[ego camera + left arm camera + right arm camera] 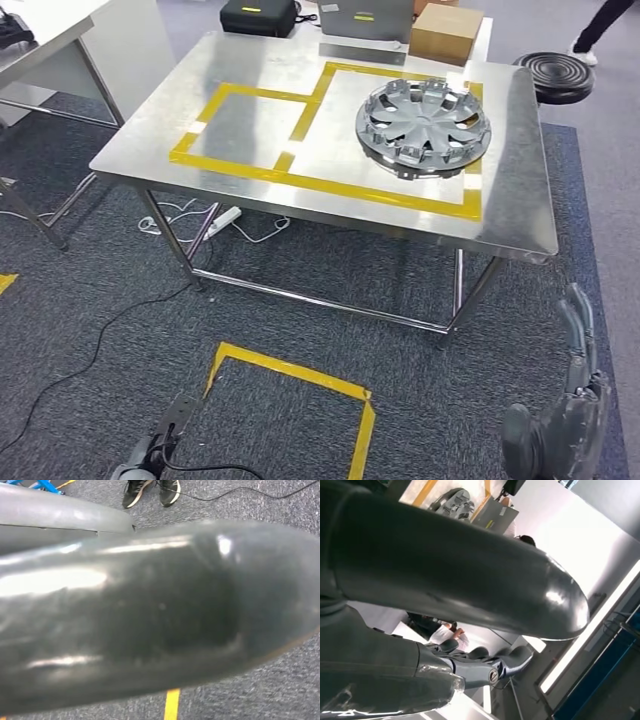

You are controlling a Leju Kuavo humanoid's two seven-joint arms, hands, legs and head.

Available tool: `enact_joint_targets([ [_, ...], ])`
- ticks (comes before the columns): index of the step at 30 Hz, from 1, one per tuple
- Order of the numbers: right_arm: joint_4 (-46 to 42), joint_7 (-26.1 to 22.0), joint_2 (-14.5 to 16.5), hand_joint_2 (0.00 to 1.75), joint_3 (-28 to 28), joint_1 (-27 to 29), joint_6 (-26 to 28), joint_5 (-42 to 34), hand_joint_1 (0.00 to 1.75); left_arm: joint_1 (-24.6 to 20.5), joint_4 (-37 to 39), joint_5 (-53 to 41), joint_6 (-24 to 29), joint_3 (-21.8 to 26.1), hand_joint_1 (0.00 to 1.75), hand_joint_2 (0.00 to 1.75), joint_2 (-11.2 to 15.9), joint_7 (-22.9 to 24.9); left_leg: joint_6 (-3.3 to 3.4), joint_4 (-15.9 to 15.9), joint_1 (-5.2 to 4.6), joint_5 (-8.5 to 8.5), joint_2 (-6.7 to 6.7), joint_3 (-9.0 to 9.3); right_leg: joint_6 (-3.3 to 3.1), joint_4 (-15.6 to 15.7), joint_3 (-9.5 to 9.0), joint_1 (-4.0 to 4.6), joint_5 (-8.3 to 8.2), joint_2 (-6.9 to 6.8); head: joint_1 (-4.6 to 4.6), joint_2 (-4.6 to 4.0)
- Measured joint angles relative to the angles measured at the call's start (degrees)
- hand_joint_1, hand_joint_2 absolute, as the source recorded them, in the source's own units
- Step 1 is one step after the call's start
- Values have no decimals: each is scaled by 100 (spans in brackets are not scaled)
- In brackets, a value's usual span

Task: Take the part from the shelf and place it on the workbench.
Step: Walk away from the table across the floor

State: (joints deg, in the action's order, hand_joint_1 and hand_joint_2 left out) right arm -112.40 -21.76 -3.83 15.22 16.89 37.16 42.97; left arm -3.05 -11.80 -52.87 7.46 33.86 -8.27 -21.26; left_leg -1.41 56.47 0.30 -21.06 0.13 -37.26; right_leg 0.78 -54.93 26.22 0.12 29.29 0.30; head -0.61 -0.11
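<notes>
- hubcap (pixel 423 126): silver-grey, with darker gaps between its spokes
- workbench (pixel 249 150): bare brushed steel, marked with yellow tape rectangles
- carpet (pixel 302 330): dark grey, with a yellow tape outline
- mat (pixel 581 200): blue
- box (pixel 447 33): brown cardboard
- case (pixel 258 15): black with a yellow label
- right hand (pixel 566 425): grey, with darker fingers
- disc (pixel 558 75): black, ribbed in rings
- shoes (pixel 151 492): black with pale soles

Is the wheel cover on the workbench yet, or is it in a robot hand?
On the workbench. The wheel cover lies flat inside the yellow tape outline, and the right robot hand hangs low, holding nothing.
</notes>
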Motion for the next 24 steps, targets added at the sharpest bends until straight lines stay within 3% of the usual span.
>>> enact_joint_targets([
  [1, 1, 2, 3, 44, 2, 5, 7, 12, 0, 6, 0, 0, 1, 1, 0, 0, 1, -2, -30, 211, 6, -257, -3, -76, -50, 6, 74, -13, -67, -5, -14, 0],
  [3, 2, 41, 7, 131, 7, 17, 33, 99, 0, 7, 0, -2, 3, 1, 0, 0, -3, -4, -78, 921, 16, -845, -3, -255, -97, 1, 208, -15, -191, -9, -49, 0],
  [4, 4, 77, 7, 175, 8, 25, 59, 172, 0, 6, 0, -5, 7, 1, 0, 0, -5, -4, -95, 1280, 21, -971, -3, -320, -100, -5, 274, -15, -255, -15, -50, 0],
  [5, 9, 120, 7, 175, 8, 35, 89, 258, 0, 6, 0, -8, 11, 1, 0, 0, -3, -3, -108, 1524, 26, -956, -3, -329, -94, -12, 343, -17, -316, -24, -50, 0],
  [6, 15, 159, 7, 175, 9, 47, 120, 330, 0, 6, 0, -10, 17, 2, 0, 0, 1, -1, -116, 1578, 31, -831, -3, -256, -80, -24, 418, -20, -368, -34, -50, 0],
  [7, 21, 197, 7, 175, 9, 62, 152, 391, 0, 6, 0, -11, 21, 3, 0, 0, 5, 0, -120, 1414, 38, -667, 0, -82, -58, -37, 484, -26, -411, -45, -51, 0],
  [9, 26, 279, 7, 175, 10, 91, 206, 485, 0, -5, 0, -15, 25, 5, 0, 0, 8, 1, -126, 644, 52, -499, 33, 476, -1, -87, 589, -25, -467, -67, -60, 0],
  [11, 26, 393, 5, 175, 10, 118, 241, 604, 0, -27, 0, -22, 25, 6, 0, 0, 2, 1, -69, 23, 53, -582, 53, 858, 61, -162, 673, 1, -504, -96, -73, 0],
  [13, 38, 545, 4, 175, 10, 157, 250, 758, 0, -23, 0, -35, 25, 7, 0, 0, -3, 1, 31, -113, 45, -651, 27, 881, 119, -211, 736, 8, -546, -130, -75, 0],
  [15, 64, 669, 1, 175, 9, 213, 252, 876, 0, 5, 0, -44, 27, 19, 0, 0, -5, 1, 116, -112, 48, -618, 7, 832, 175, -334, 826, -12, -452, -125, -68, 0],
  [16, 79, 698, -2, 175, 9, 236, 253, 902, 0, 13, 0, -44, 29, 32, 0, 0, -3, 1, 159, -115, 49, -590, 0, 810, 200, -544, 922, -19, -301, -106, -66, 0],
  [18, 108, 728, -5, 175, 9, 268, 255, 926, 0, 16, 1, -44, 32, 60, 0, 0, 8, 1, 221, -113, 30, -541, -22, 751, 234, -1297, 1232, -22, 120, -73, -57, 1],
  [20, 149, 841, -13, 175, 9, 299, 213, 1011, 0, 26, 2, -44, 31, 78, 0, 0, 9, 1, 243, -110, 0, -503, -55, 702, 228, -1879, 1445, -17, 333, -61, -57, 1],
  [21, 176, 932, -19, 175, 8, 318, 172, 1072, 0, 30, 2, -44, 30, 85, 0, 0, 8, 1, 244, -109, -13, -489, -77, 688, 209, -1864, 1406, -12, 283, -55, -58, 0],
  [22, 217, 1030, -27, 175, 7, 338, 124, 1118, 0, 31, 2, -44, 30, 91, 0, 0, 8, 1, 243, -109, -24, -478, -104, 681, 178, -1625, 1254, -6, 139, -37, -57, 0],
  [24, 346, 1176, -49, 175, -4, 382, 50, 1123, 0, 26, 2, -44, 30, 101, 0, 0, 3, 1, 227, -106, -39, -460, -165, 671, 78, -823, 784, 6, -189, 108, -61, 0],
])
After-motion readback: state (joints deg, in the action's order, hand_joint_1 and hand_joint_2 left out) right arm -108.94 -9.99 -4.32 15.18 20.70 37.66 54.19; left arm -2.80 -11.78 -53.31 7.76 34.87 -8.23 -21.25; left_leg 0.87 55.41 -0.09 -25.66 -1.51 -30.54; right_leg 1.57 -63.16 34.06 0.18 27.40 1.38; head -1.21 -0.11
